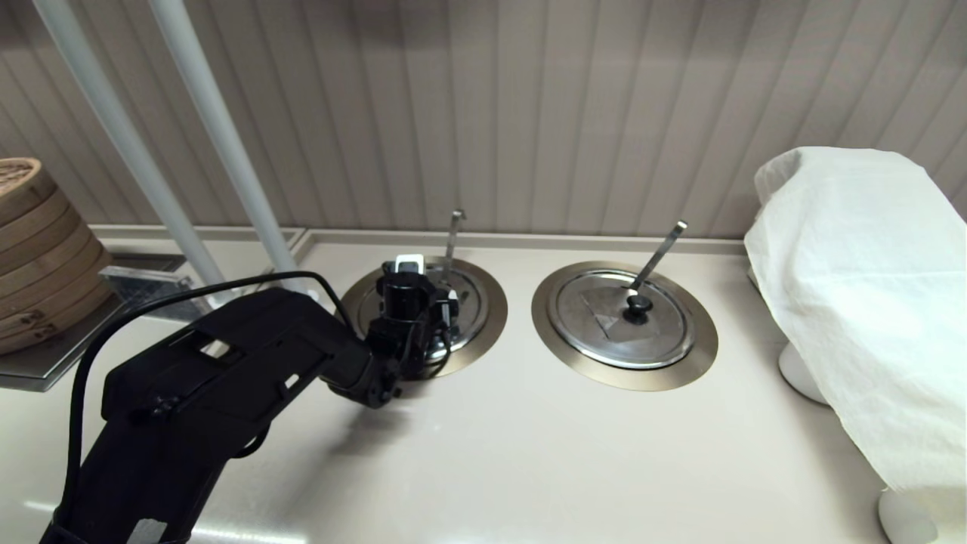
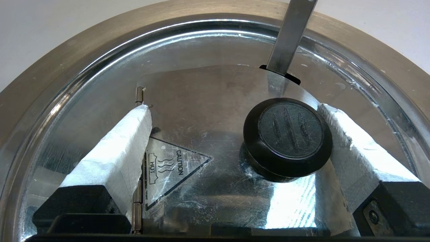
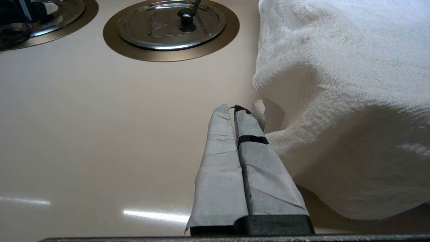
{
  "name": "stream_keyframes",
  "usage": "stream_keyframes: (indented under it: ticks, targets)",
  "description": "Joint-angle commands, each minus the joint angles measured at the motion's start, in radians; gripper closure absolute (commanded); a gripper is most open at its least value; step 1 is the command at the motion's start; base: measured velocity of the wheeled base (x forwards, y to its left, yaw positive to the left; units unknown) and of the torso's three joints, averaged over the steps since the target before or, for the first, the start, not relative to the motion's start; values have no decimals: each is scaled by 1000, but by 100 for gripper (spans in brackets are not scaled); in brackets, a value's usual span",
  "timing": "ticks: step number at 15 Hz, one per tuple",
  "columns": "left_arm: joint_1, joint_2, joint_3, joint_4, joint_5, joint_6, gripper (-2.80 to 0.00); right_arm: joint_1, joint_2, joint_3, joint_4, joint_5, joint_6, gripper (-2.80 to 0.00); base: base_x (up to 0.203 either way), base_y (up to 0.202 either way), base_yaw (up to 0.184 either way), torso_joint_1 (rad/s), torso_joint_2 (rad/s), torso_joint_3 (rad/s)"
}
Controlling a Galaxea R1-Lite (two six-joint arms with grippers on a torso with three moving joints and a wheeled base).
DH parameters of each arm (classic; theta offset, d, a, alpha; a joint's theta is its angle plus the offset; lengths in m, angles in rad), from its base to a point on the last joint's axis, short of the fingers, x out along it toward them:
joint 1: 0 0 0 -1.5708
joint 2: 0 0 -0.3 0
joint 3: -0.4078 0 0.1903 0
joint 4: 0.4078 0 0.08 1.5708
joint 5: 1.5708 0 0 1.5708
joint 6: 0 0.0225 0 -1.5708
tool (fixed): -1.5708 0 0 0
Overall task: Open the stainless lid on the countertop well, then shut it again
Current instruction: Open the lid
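The stainless lid (image 2: 208, 101) lies flat and closed in the countertop well, inside the bronze-toned ring (image 2: 60, 57). Its black knob (image 2: 288, 137) and a small CAUTION HOT triangle (image 2: 168, 168) sit between the fingers of my left gripper (image 2: 233, 107), which is open and low over the lid. The knob is right beside one taped finger (image 2: 349, 141) and far from the other. The thin ladle handle (image 2: 289, 33) rises through the lid's notch. In the head view my left gripper (image 1: 423, 317) covers most of this lid (image 1: 472, 302). My right gripper (image 3: 237, 109) is shut, well above the counter beside the cloth.
The twin lid (image 1: 597, 321) in its ring (image 1: 699, 340), with a flat ladle handle (image 1: 661, 253), sits to the right. A white cloth (image 1: 861, 287) covers something at far right. Bamboo steamers (image 1: 38, 257) stand at far left, and two white poles (image 1: 219, 143) rise behind the left arm.
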Motion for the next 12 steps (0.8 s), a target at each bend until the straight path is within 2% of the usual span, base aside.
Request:
stream_keyframes:
  ticks: [1,9,12]
  targets:
    - [0,1,1,-8,2,-1,-280,0,0,0,0,0,-1,0,0,0,0,0,0,0]
    - [-2,5,29,-10,1,-1,-280,0,0,0,0,0,-1,0,0,0,0,0,0,0]
    - [2,7,51,-10,-22,1,-280,0,0,0,0,0,-1,0,0,0,0,0,0,0]
